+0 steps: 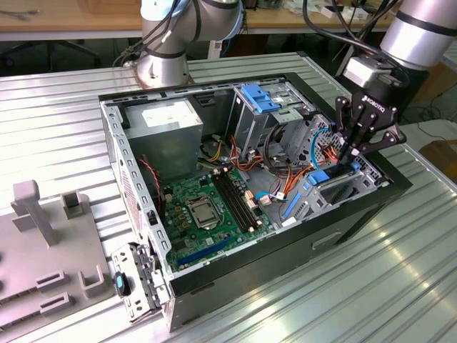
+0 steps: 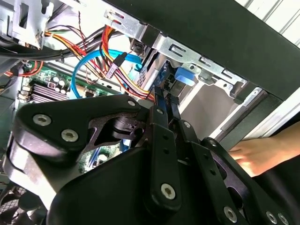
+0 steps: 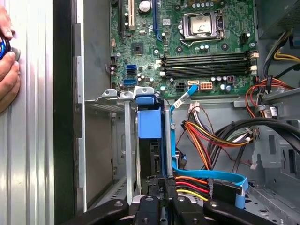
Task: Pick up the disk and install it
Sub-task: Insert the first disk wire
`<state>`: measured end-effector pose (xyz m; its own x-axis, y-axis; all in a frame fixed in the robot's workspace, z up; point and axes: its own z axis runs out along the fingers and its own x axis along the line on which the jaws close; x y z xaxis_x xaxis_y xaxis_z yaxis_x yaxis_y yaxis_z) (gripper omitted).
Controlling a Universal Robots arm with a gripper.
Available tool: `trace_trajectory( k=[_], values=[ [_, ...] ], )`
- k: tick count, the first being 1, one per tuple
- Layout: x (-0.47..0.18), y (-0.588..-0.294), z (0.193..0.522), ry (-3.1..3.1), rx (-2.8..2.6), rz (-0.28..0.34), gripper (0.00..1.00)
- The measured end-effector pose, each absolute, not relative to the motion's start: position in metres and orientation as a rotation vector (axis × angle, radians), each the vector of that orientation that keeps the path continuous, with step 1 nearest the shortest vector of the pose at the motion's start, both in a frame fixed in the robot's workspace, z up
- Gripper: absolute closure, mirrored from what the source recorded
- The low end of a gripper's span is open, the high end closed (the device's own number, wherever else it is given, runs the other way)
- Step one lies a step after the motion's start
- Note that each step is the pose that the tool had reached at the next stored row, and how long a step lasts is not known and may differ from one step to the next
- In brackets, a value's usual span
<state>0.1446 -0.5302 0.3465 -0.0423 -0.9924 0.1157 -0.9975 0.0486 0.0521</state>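
The disk (image 3: 150,123) stands on edge in the metal bay at the corner of the open computer case (image 1: 235,268), on the exterior view's right. Its blue plastic end shows in both wrist views (image 2: 183,76). From the exterior view the disk (image 1: 335,187) lies low in the bay, beside blue rails. My gripper (image 1: 351,158) reaches down from above onto it. The two thin black fingers (image 2: 161,110) lie close together, almost shut, with their tips at the disk's near end (image 3: 162,183). They most likely pinch a thin part of it.
Orange and yellow wires (image 3: 206,140) and a blue flat cable (image 3: 174,140) run right beside the bay. The motherboard (image 1: 207,207), grey power-supply box (image 1: 168,128) and drive cage (image 1: 260,100) fill the case. A person's hand (image 3: 7,61) rests outside the case wall.
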Motion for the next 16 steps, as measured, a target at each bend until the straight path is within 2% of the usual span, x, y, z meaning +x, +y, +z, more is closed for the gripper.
trace_trajectory(
  k=[3,6,16],
  values=[
    [0.145,-0.534,0.346,-2.191,2.087,0.055,0.84],
    [0.145,-0.539,0.346,-2.214,2.104,0.012,0.84],
    [0.145,-0.546,0.346,-2.234,2.123,-0.033,0.84]
  ],
)
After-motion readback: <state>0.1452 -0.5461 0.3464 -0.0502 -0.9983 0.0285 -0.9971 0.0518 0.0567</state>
